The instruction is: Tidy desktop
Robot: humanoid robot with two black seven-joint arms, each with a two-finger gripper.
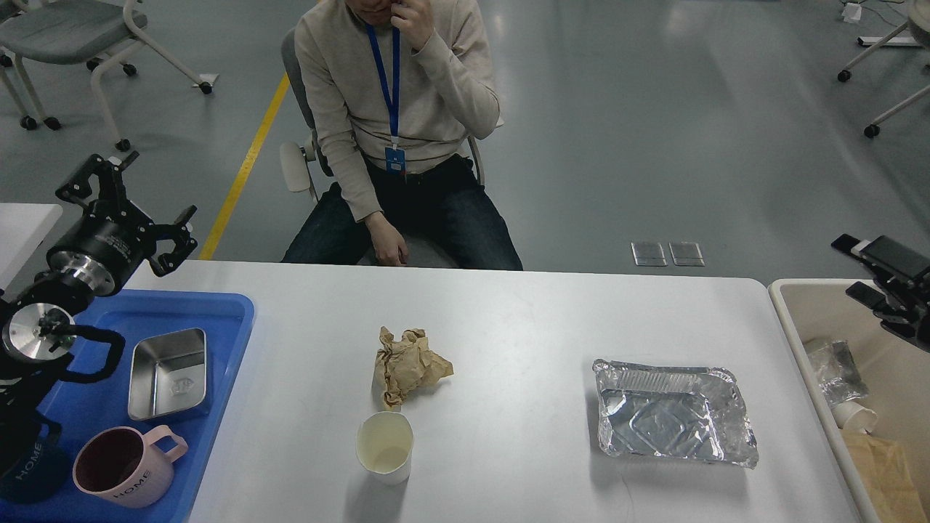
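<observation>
Desktop (508,319) spans centre of view. On it: crumpled brown paper (409,365) at middle, paper cup (384,446) just nearer, foil tray (672,412) to right. Blue tray (218,312) at desktop left end holds steel container (168,373), pink mug (125,465). Beige bin (814,312) beyond desktop right edge. Left gripper (129,190) above desktop far-left corner, fingers spread, empty. Right gripper (883,280) above bin; finger state indeterminate.

Single head view, set high at the near edge of the desk (508,319), facing forward and steeply down. The whole desk fills the lower half, seen close; grey floor (690,145) and a seated person (399,94) lie beyond its far edge.
</observation>
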